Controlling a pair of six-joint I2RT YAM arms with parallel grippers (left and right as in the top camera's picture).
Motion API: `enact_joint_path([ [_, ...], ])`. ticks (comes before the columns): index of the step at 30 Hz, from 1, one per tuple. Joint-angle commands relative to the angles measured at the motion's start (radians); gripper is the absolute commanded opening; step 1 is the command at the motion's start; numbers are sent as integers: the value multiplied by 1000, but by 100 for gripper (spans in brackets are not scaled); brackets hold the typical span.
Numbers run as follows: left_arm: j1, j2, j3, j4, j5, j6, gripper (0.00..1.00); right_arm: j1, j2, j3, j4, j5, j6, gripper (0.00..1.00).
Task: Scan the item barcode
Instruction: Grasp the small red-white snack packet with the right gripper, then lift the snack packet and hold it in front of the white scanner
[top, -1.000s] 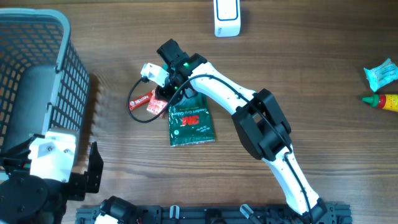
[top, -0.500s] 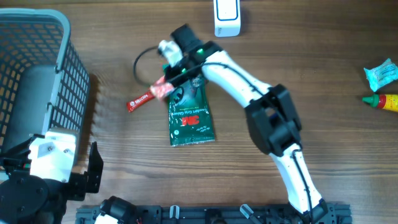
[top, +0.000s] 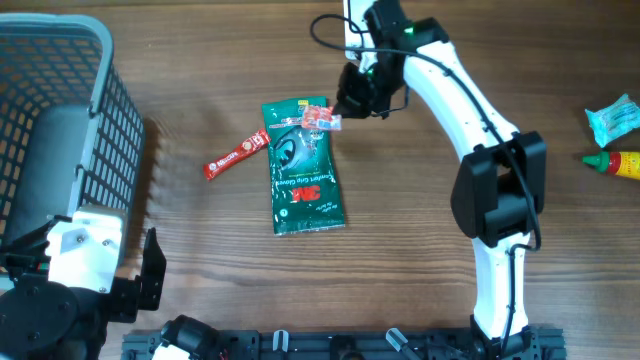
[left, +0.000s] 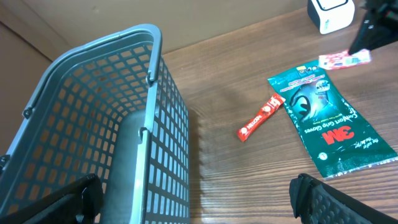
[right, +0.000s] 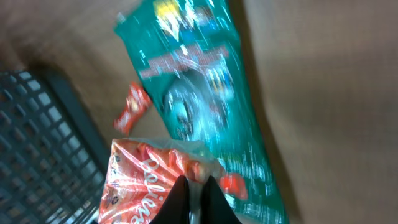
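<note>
Right claw (top: 346, 106) is clamped tight on the small red-and-white packet (top: 322, 121), holding it just beside the scanner (left: 331, 14), probably to present its barcode. Left claw (left: 196, 186) gapes empty, well away from the scanner.

- The table (top: 180, 250) is made of brown wood and fills the whole overhead view.
- Thin dark lines in the wood run from left to right.
- Some streaks are darker and some are lighter.
- The light is soft and even, and the wood does not shine.
- A soft grey shadow (top: 160, 160) lies on the wood just beside the grey basket (top: 60, 30).
- In the left wrist view, a plain brown surface (left: 186, 18) shows past the far edge of the table. It has no wood lines. I cannot tell if it is a wall or the floor.
</note>
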Motion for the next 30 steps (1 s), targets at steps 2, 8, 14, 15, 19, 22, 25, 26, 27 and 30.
enact_joint_path([
  [2, 8, 5, 2, 2, 8, -9, 100, -19, -16, 13, -118, -103, 39, 4],
  [8, 8, 5, 2, 2, 8, -9, 100, -23, -16, 13, -243, -123, -80, 4],
  [14, 8, 5, 2, 2, 8, -9, 100, -28, -16, 13, -326, -178, -237, 4],
  [15, 8, 5, 2, 2, 8, -9, 100, -32, -16, 13, -343, -179, -261, 4],
  [19, 8, 5, 2, 2, 8, -9, 100, -50, -18, 13, -409, -178, -350, 4],
  [22, 8, 5, 2, 2, 8, -9, 100, -66, -27, 6, -427, -177, -391, 4],
  [25, 8, 5, 2, 2, 8, -9, 100, -77, -39, 2, -427, -174, -398, 4],
  [26, 8, 5, 2, 2, 8, -9, 100, -81, -46, 1, -427, -169, -398, 4],
  [27, 8, 5, 2, 2, 8, -9, 100, -84, -55, 0, -427, -164, -398, 4],
  [30, 8, 5, 2, 2, 8, -9, 100, -96, -89, -13, -427, -128, -394, 4],
])
